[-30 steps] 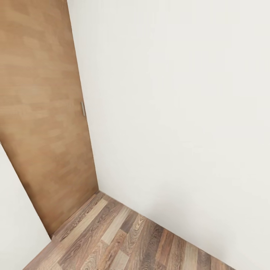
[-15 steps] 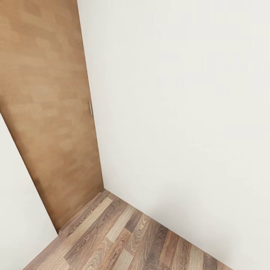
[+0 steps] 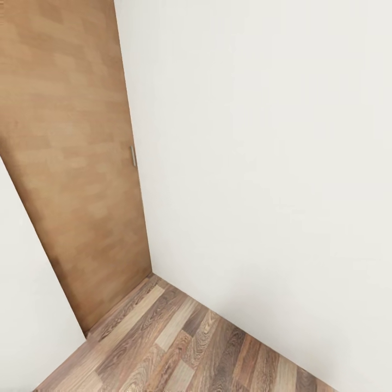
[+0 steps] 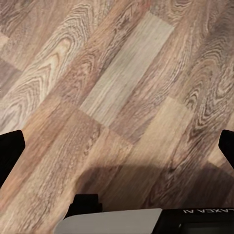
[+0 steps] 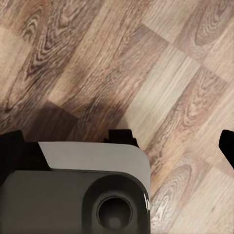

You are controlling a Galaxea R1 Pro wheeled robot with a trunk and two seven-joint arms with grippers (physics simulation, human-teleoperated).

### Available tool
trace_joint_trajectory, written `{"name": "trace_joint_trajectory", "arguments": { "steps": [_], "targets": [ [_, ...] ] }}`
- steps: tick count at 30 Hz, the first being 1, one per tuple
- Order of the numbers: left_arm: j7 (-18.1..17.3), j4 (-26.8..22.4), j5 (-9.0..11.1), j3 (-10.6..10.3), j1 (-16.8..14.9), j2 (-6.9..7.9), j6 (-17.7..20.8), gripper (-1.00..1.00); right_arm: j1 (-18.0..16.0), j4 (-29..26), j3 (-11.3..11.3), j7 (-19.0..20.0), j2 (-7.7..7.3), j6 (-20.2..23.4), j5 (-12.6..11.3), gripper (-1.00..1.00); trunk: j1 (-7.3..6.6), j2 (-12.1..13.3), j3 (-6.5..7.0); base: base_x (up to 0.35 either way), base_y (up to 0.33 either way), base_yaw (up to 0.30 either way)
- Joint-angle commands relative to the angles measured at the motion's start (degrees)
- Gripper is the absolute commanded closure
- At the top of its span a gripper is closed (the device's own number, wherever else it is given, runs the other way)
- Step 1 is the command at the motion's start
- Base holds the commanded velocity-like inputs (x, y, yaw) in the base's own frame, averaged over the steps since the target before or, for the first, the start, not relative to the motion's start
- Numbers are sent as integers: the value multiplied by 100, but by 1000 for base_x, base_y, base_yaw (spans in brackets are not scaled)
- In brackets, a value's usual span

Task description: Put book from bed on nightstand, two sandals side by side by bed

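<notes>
Two white walls meet a wooden door [image 3: 71,163] in a corner of the room, seen from the robot's head camera as it looks forward and down. At far left, a narrow strip of white wall [image 3: 27,305] rises beside the door. The door, in warm light-brown wood, fills the upper left and carries a small metal handle [image 3: 133,156] on its right edge, tight against the broad white wall [image 3: 261,163] that takes up most of the right side. Below, a wedge of brown wood-plank floor [image 3: 179,343] runs up to the foot of the door and both walls. The book, the bed, the nightstands and the sandals are out of sight here. Pointing down at the planks, the left tool [image 4: 117,151] shows one dark fingertip at each side edge of its wrist picture, spread wide with bare floor [image 4: 122,83] between them and nothing held. The right tool [image 5: 122,146] hangs over the same kind of planks [image 5: 161,73], its dark fingertips likewise wide apart at the picture's edges and empty, with part of the robot's grey and dark body [image 5: 92,190] and its shadow in sight beneath it.
</notes>
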Motion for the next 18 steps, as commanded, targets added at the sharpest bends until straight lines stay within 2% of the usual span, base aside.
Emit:
{"name": "trace_joint_trajectory", "arguments": {
  "steps": [1, 18],
  "targets": [
    [-1, -3, -2, 1, -1, -2, -14, -100, 0, -4, -4, -7, 0, -13, -2, -100, 0, -2, -9, 0, 0, 195],
    [0, -3, -13, -1, -1, -3, -16, -100, 1, 1, -4, -7, 0, -13, -6, -100, 0, -2, -66, 0, 0, 259]
  ]
}}
